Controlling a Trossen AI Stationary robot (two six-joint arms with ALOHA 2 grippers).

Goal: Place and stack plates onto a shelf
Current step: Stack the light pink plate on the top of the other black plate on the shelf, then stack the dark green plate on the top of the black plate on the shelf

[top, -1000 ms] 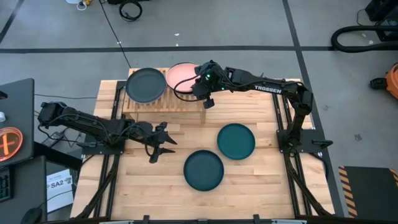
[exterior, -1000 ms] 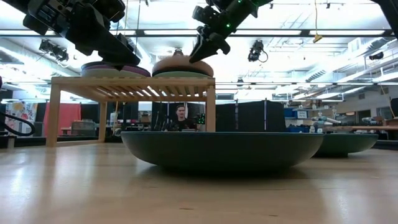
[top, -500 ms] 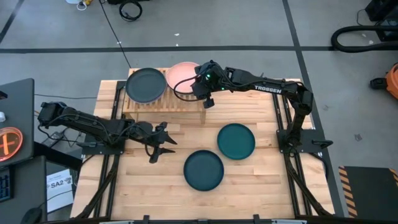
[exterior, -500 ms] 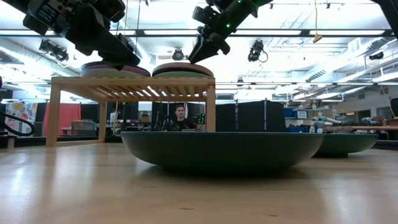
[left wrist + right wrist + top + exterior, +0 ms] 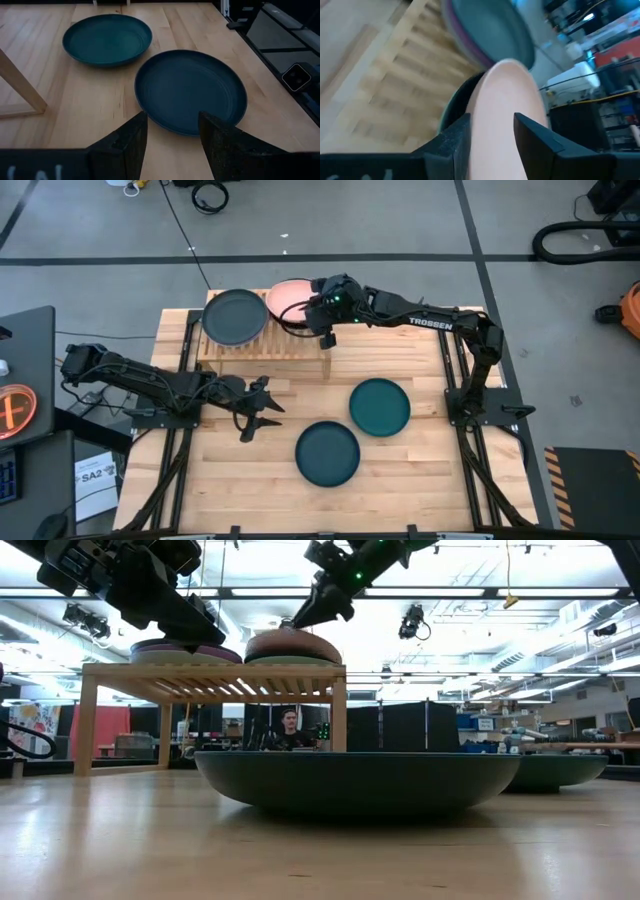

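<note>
The high view shows a big light-wood table point(image 5: 400, 370) with two dark robot arms. At the far side of the table stands the small low light-wood shelf with a slatted top point(image 5: 262, 345). Two piles of plates sit on it. The left pile has a round black plate point(image 5: 235, 317) on top. The right pile has a round pink plate point(image 5: 289, 300) on top.

The right gripper point(image 5: 322, 328) is over the near right edge of the pink plate. In the right wrist view its two dark fingers point(image 5: 455, 145) are spread apart, with the pink plate point(image 5: 502, 110) showing between them. I cannot tell if they touch it. In the low view the pink plate point(image 5: 293, 644) lies on the right pile, and the right gripper point(image 5: 300, 616) points down at it from just above.

The left gripper point(image 5: 258, 415) is over bare wood at the left side, well away from the shelf. In the left wrist view its fingers point(image 5: 125, 142) are spread apart and hold nothing.

Two more plates lie flat on the table, near each other but not touching. One is a round dark teal plate point(image 5: 327, 453) close to the front. The other is a round green-teal plate point(image 5: 380, 407), a bit farther back and to the right.
</note>
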